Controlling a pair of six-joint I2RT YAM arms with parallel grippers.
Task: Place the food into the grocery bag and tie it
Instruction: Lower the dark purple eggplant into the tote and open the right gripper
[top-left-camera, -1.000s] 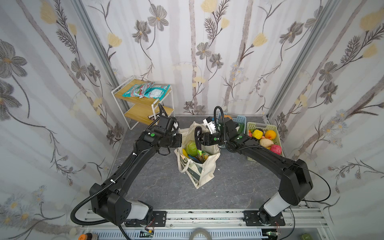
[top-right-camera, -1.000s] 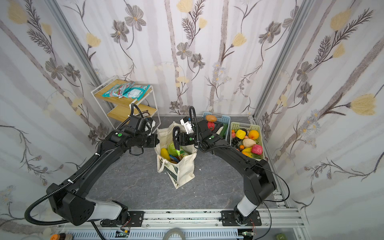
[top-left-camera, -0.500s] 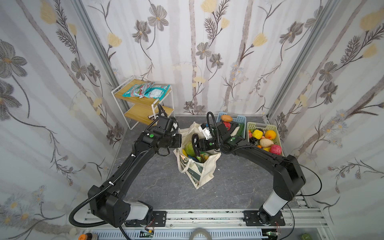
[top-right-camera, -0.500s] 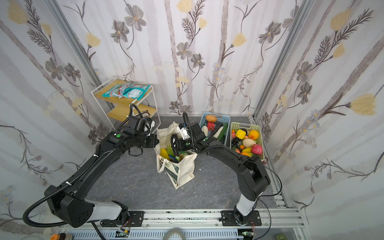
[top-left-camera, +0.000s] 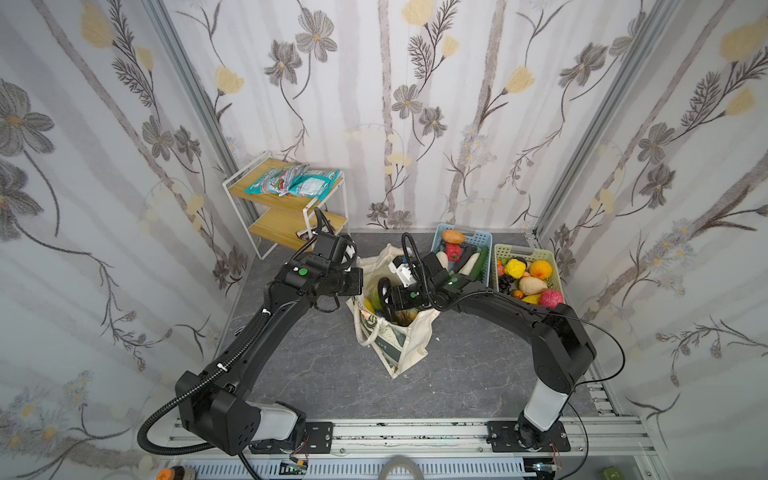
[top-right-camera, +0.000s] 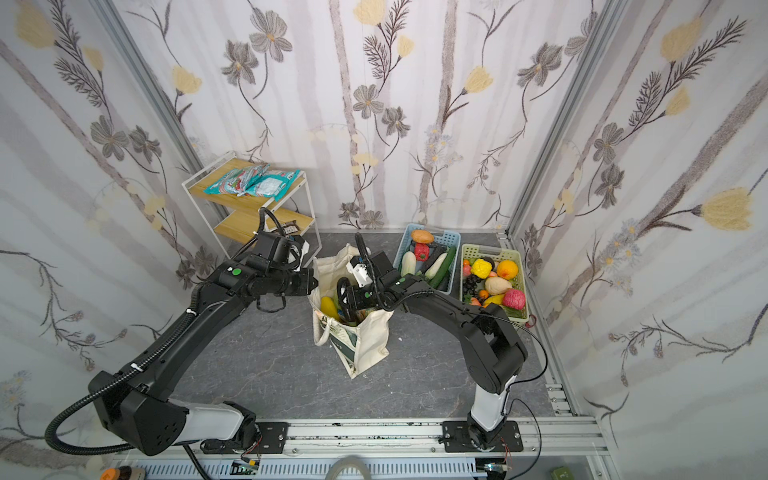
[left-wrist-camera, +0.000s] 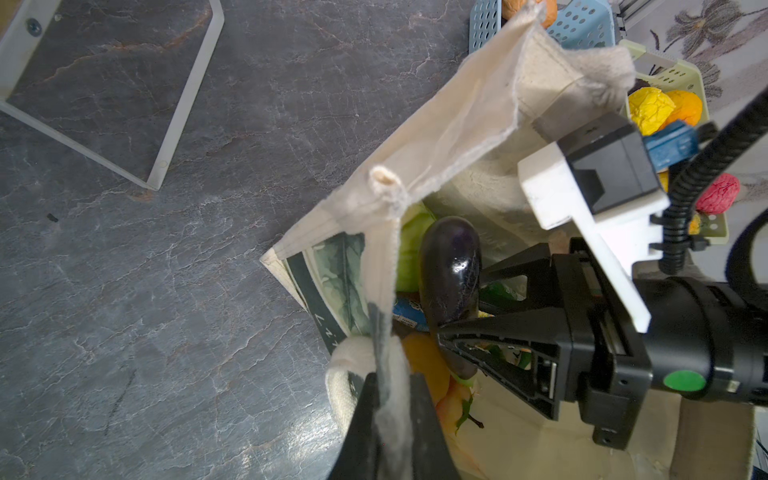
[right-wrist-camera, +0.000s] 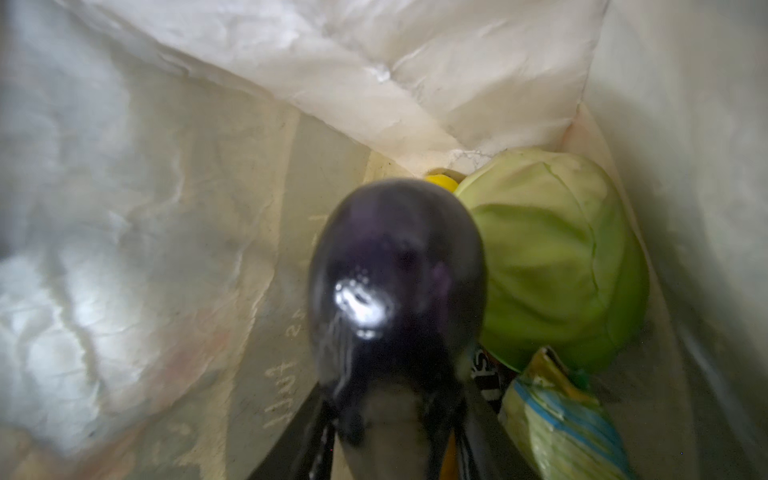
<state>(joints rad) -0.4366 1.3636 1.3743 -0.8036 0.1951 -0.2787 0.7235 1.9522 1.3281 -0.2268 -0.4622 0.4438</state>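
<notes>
The grocery bag (top-left-camera: 409, 345) (top-right-camera: 365, 340), a cream canvas tote with a dark green printed band, stands open in the middle of the floor. My left gripper (left-wrist-camera: 392, 378) (top-left-camera: 356, 281) is shut on the bag's rim fabric and holds the mouth open. My right gripper (right-wrist-camera: 390, 419) (top-left-camera: 386, 296) reaches into the mouth, shut on a glossy dark purple eggplant (right-wrist-camera: 395, 270) (left-wrist-camera: 451, 266). Inside the bag lie a green cabbage (right-wrist-camera: 552, 257), a yellow and blue snack packet (right-wrist-camera: 557, 419) and yellow and orange fruit (left-wrist-camera: 428, 361).
A blue slotted basket (top-left-camera: 484, 237) of vegetables and a pale green basket (top-left-camera: 515, 250) of fruit stand at the back right. A white-framed wooden shelf (top-left-camera: 286, 226) with snack packets (top-left-camera: 291, 183) stands at the back left. Patterned walls enclose the grey floor.
My right gripper has moved left and down with the eggplant, from above the bag's far edge into its mouth. The left gripper has kept its hold on the rim.
</notes>
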